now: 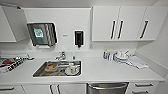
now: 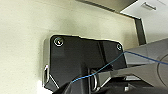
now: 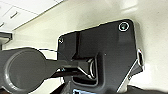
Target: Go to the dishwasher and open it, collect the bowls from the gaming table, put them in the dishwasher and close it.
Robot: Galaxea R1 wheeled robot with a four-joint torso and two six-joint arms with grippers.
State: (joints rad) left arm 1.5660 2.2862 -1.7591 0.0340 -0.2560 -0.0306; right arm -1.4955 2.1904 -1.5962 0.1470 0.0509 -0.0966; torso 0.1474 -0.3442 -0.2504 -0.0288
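Head view: kitchen bench with sink, dishwasher shut at 6 o'clock
Crockery sits in the sink at 10 o'clock of the dishwasher; wall cabinets at 1 o'clock; whether either claw is apart or together, I cannot tell

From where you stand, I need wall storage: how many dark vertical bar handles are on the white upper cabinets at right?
3: a pair side by side where two doors meet, one on the rightmost door.

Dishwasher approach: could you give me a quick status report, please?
Grippers: finger state unreadable. Dishwasher dead ahead under the counter, door shut, bar handle up top. Sink holds crockery. Nothing in the way.
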